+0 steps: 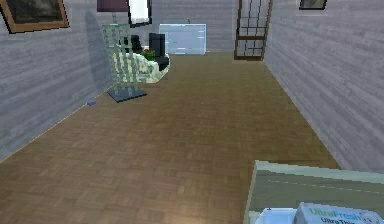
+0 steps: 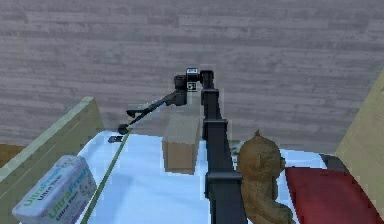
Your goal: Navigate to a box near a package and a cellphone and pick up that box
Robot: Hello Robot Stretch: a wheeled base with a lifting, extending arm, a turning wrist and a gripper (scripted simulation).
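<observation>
Pincer (image 2: 125, 125) near tan box (image 2: 180, 145), box on white bed (image 2: 150, 188), cannot tell whether holding anything

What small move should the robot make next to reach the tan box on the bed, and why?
Probably back the base a little, so the jaws shift toward the arm side view's right. They seem to end left of the tan box, which stands upright on the bed beside the arm.

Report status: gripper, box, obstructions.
Gripper near box, hold unknown. Box upright on bed, beside arm. Teddy bear on arm's other side; package at bed's corner.
</observation>
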